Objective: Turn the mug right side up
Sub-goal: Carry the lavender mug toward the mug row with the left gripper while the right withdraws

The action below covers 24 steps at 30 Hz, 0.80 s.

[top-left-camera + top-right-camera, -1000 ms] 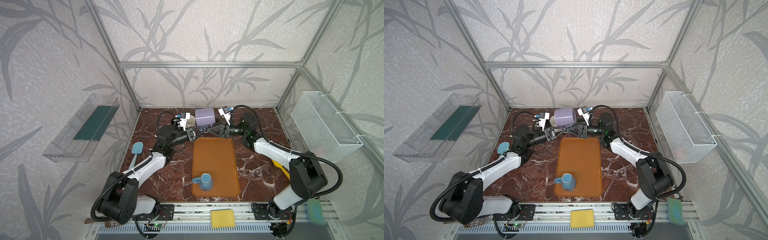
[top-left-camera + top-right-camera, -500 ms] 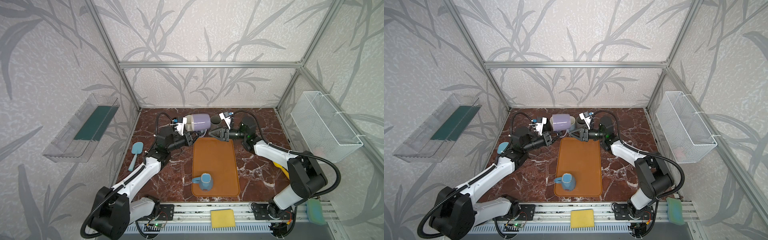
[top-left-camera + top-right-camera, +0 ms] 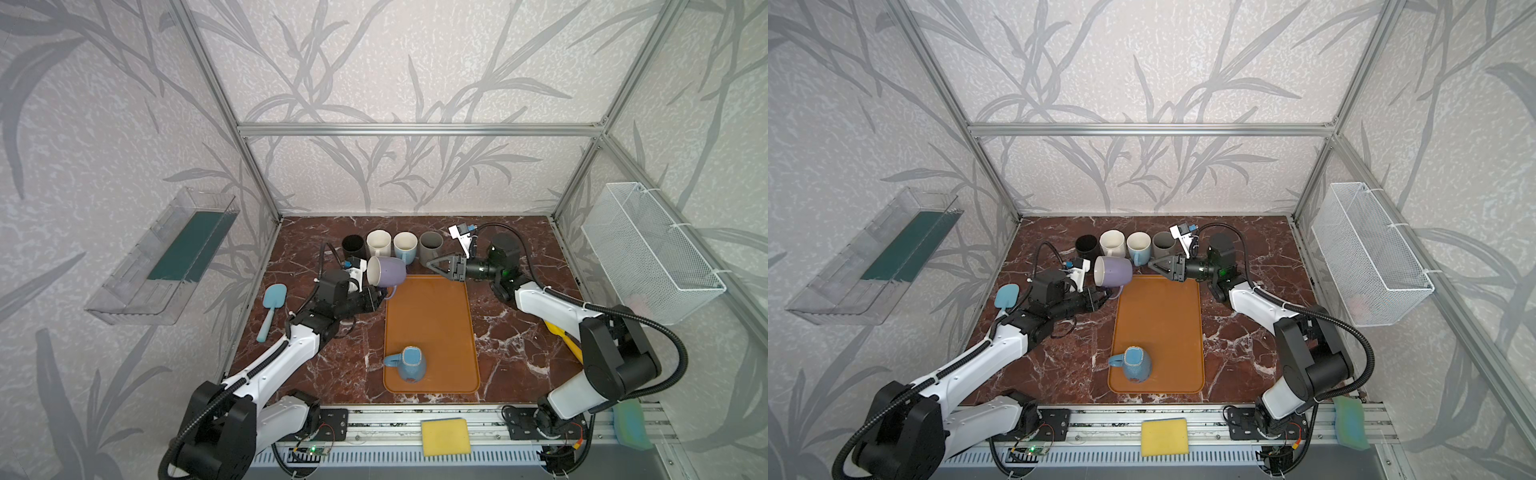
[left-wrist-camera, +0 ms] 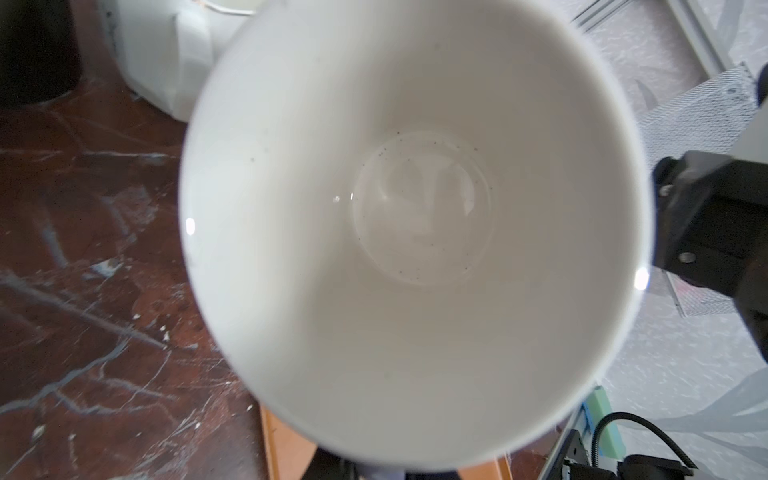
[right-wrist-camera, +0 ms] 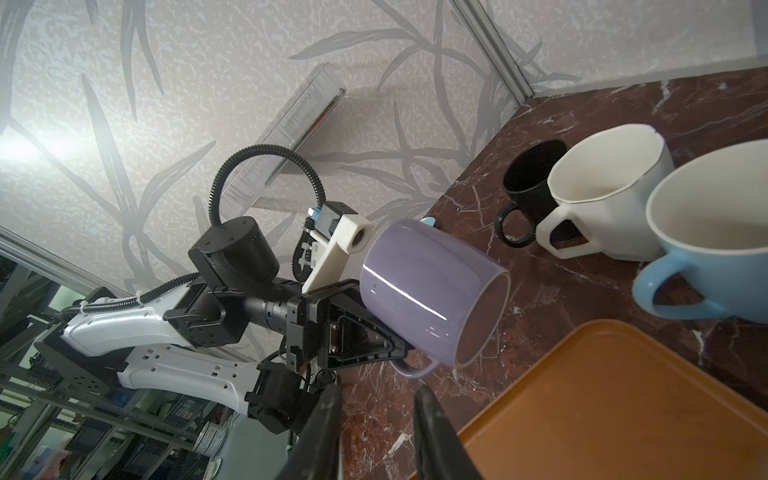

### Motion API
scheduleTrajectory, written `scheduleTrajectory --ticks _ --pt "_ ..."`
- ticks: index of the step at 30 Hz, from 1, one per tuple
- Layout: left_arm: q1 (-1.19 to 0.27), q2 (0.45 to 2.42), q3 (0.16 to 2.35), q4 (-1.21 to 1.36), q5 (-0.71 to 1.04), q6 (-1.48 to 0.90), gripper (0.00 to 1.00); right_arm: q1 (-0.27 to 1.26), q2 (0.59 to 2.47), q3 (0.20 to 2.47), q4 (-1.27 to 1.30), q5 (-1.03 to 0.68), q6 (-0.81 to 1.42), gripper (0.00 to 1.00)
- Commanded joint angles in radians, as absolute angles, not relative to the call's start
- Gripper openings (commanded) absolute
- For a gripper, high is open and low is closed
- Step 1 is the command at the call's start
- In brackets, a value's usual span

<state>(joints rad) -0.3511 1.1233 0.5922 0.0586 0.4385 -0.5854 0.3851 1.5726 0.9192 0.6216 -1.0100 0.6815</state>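
Both top views: left end effector [image 3: 379, 297] [image 3: 1101, 297] clamped on the handle of the purple mug [image 3: 388, 271] [image 3: 1115, 271], which is held on its side off the surface [image 3: 332, 365] at the far-left corner of the orange tray [image 3: 430, 324], while the right end effector [image 3: 430, 264] [image 3: 1149, 264] hangs empty with fingers slightly apart above the tray's far edge, and four upright mugs [image 3: 378, 243] line the surface's far edge. Left wrist view: the purple mug [image 4: 415, 249] shows its white inside, filling the frame and hiding the end effector. Right wrist view: left end effector [image 5: 397, 347] pinches the handle, purple mug [image 5: 428, 291] tilted above the surface, right fingers [image 5: 324, 428] apart with nothing between.
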Motion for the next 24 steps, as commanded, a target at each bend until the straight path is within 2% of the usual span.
scheduleTrajectory --ticks 1,15,24 --pt "-0.341 1.074 0.597 0.077 0.355 -0.566 0.00 0.375 1.533 0.909 0.614 -1.007 0.658 0.31" --pt "-0.254 1.079 0.618 -0.101 0.216 -0.582 0.00 0.356 1.482 0.899 0.545 -1.009 0.601 0.30" --pt "-0.205 1.162 0.680 -0.176 0.124 -0.538 0.00 0.338 1.458 0.885 0.533 -1.011 0.595 0.29"
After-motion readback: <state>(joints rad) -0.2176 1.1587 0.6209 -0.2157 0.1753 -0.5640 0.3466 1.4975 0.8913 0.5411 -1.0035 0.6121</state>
